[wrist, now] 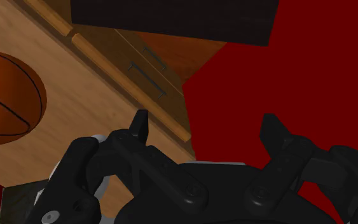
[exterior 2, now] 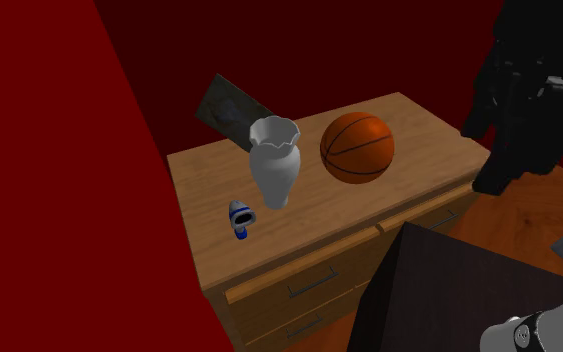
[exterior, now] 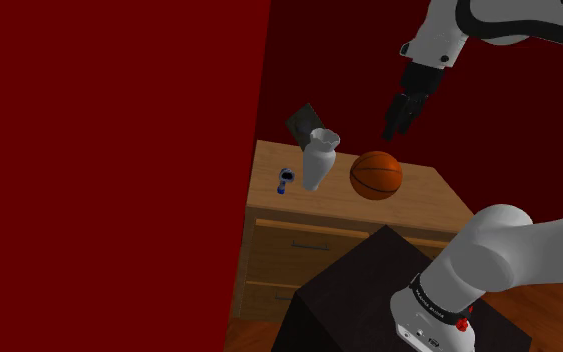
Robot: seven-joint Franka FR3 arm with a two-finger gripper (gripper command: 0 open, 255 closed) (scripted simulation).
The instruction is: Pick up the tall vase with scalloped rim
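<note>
The tall white vase (exterior: 318, 160) (exterior 2: 275, 162) with a scalloped rim stands upright on the wooden dresser (exterior: 439, 195) (exterior 2: 199, 180), close to the red wall. My black gripper (exterior: 393, 128) (exterior 2: 483, 155) (wrist: 205, 125) hangs high above the dresser, up and to the shoulder view's right of the vase, past the basketball. Its two fingers stand well apart with nothing between them. In the wrist view they point down over the dresser's front edge (wrist: 130, 86) and the red wall.
An orange basketball (exterior: 376, 175) (exterior 2: 357, 146) (wrist: 6, 95) rests beside the vase, between it and the gripper. A small blue and white object (exterior: 286, 181) (exterior 2: 241, 217) lies in front of the vase. A dark picture frame (exterior: 304, 120) (exterior 2: 229, 108) leans behind it. The black stand (exterior: 369, 290) sits before the drawers.
</note>
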